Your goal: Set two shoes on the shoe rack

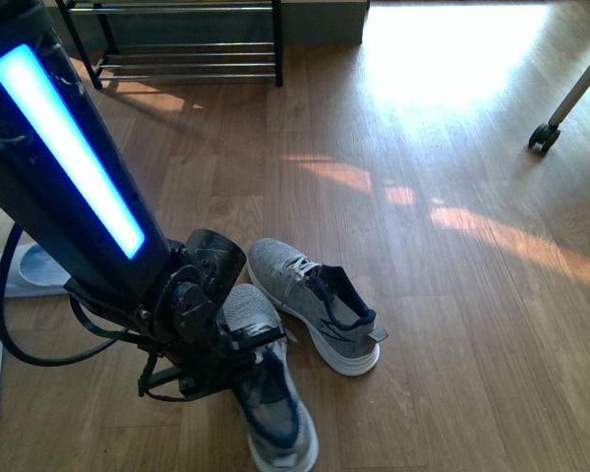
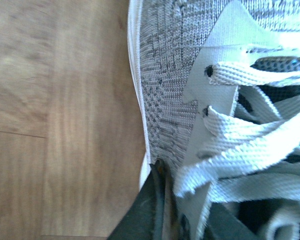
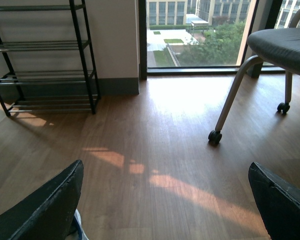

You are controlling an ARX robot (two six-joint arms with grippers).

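While the left gripper (image 1: 234, 356) sits on the near shoe (image 1: 280, 433) at lower centre, I cannot tell if it grips; a hold on laces (image 2: 250, 75) only could slip. The right wrist view alone shows the right gripper (image 3: 166, 170) wide open, empty, and tiers of the shoe rack (image 3: 40, 46) at upper left.

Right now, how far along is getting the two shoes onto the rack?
Done: nothing; the shoe rack shows no shoes on its visible shelves. In hand: the left tool is down on the nearer sneaker by its laces, grip unclear. Left: both lifts, as the farther sneaker lies untouched on the floor and the right tool is open, empty.
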